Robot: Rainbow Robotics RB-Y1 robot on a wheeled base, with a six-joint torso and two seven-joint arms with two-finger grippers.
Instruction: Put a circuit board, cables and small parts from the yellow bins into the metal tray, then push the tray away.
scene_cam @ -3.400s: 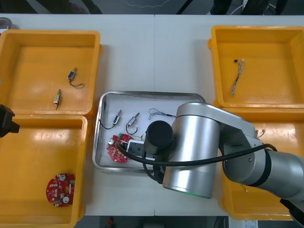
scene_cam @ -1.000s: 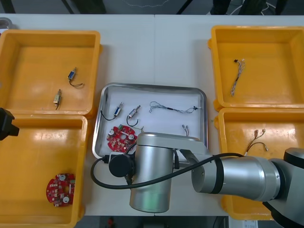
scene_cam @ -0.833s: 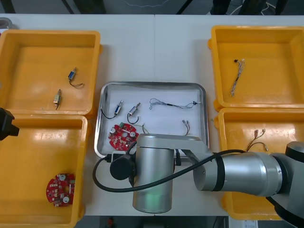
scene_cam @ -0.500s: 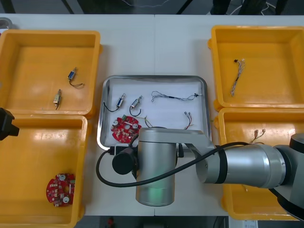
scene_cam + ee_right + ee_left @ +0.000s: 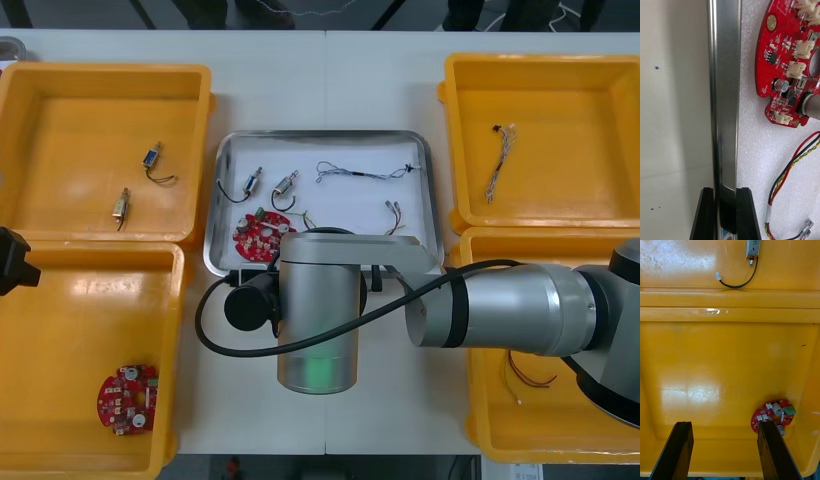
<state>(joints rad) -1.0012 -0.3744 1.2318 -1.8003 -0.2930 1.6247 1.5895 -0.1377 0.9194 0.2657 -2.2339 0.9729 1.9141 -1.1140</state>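
The metal tray [image 5: 325, 134] lies between the yellow bins, white inside. It holds a round red circuit board [image 5: 258, 236], two small metal parts [image 5: 252, 183], a blue and white cable [image 5: 365, 173] and a red and yellow cable [image 5: 393, 212]. My right arm [image 5: 318, 310] covers the tray's near edge. In the right wrist view my right gripper [image 5: 725, 193] is shut on the tray's rim [image 5: 724, 93], with the board [image 5: 790, 71] and the red and yellow cable [image 5: 790, 172] just inside it. My left gripper [image 5: 724, 425] hangs open over the near left bin, above another board [image 5: 772, 415].
The far left bin [image 5: 105, 72] holds two small metal parts [image 5: 152, 160]. A spare board [image 5: 127, 398] lies in the near left bin [image 5: 60, 330]. A cable [image 5: 498, 160] lies in the far right bin [image 5: 560, 62]. Bare table stretches beyond the tray.
The tray has slid away from me toward the far edge, its contents riding along. My right arm has followed it, holding the near rim. The left arm has stayed still.
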